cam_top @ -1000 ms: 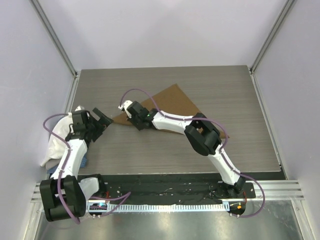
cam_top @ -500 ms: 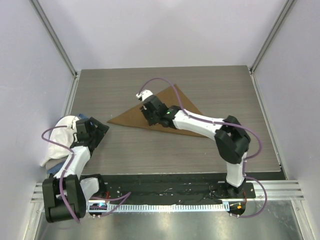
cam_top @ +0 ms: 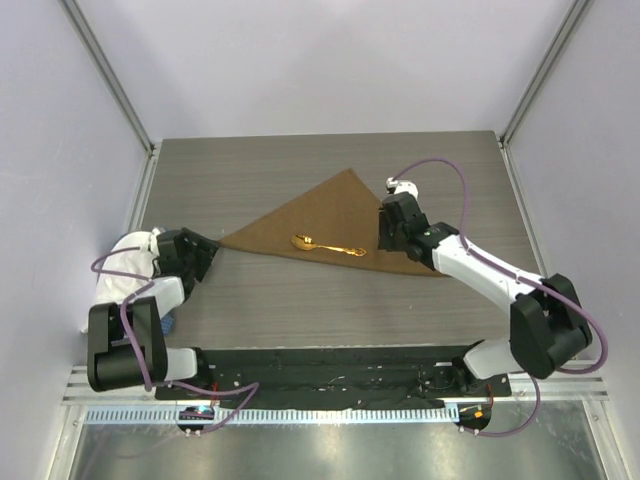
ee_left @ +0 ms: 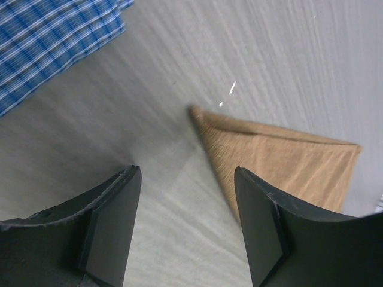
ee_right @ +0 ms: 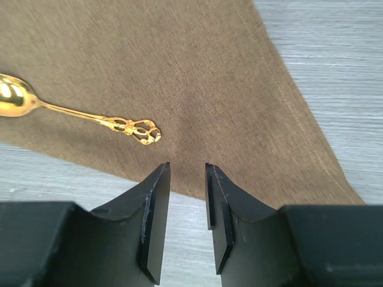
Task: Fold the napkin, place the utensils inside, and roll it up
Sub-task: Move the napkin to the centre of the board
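The tan-brown napkin (cam_top: 345, 215) lies folded into a triangle in the middle of the table. The gold spoon (cam_top: 325, 245) lies on it near its front edge, with the bowl to the left. My right gripper (cam_top: 384, 238) hovers over the napkin's front edge just right of the spoon's handle. In the right wrist view the jaws of the right gripper (ee_right: 187, 165) stand a little apart and empty, with the spoon (ee_right: 78, 110) up to the left on the napkin (ee_right: 209, 72). My left gripper (cam_top: 203, 252) is open and empty beside the napkin's left corner (ee_left: 269, 155), as the left wrist view (ee_left: 187, 173) shows.
A white cloth (cam_top: 120, 272) and a blue checked cloth (ee_left: 54, 36) lie bunched at the table's left edge, behind my left arm. Walls with metal posts close off the left, right and back sides.
My right gripper has swept to the napkin's right part, and the spoon now shows lying on the napkin. My left arm has come down lower.
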`<state>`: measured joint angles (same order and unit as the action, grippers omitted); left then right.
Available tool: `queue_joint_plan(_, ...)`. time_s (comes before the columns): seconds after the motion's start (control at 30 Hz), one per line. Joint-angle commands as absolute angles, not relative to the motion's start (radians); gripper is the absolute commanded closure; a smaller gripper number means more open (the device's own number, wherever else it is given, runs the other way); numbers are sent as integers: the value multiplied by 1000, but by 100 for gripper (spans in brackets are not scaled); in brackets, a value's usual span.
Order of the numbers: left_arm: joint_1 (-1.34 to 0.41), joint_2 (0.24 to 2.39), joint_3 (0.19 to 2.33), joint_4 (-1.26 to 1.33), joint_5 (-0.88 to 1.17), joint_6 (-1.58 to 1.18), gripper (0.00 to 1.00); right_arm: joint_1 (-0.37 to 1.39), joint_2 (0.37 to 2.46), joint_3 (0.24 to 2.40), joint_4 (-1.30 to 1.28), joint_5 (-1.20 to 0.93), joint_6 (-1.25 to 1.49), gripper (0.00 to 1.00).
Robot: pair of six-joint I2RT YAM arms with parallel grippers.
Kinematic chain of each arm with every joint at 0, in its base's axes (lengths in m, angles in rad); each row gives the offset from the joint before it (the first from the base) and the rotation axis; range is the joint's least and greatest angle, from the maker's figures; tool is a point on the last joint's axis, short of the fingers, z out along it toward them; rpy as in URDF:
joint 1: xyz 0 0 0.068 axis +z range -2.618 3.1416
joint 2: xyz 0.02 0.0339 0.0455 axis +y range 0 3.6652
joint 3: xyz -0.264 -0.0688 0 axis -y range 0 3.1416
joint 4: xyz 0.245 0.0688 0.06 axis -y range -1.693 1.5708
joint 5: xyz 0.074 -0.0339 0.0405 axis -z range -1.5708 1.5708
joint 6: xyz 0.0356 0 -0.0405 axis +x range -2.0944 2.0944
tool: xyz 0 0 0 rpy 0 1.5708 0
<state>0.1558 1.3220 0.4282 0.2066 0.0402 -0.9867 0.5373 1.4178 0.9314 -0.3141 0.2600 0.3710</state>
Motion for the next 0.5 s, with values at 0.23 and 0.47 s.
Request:
queue_joint_plan(0.23,160,1502,479,342,74,-1025,47,517,1322,916,-316,259,405,62)
queue_joint_plan(0.47,161,1560,488,342,74,-1014,56,515,1328,934,-316,259,394,62)
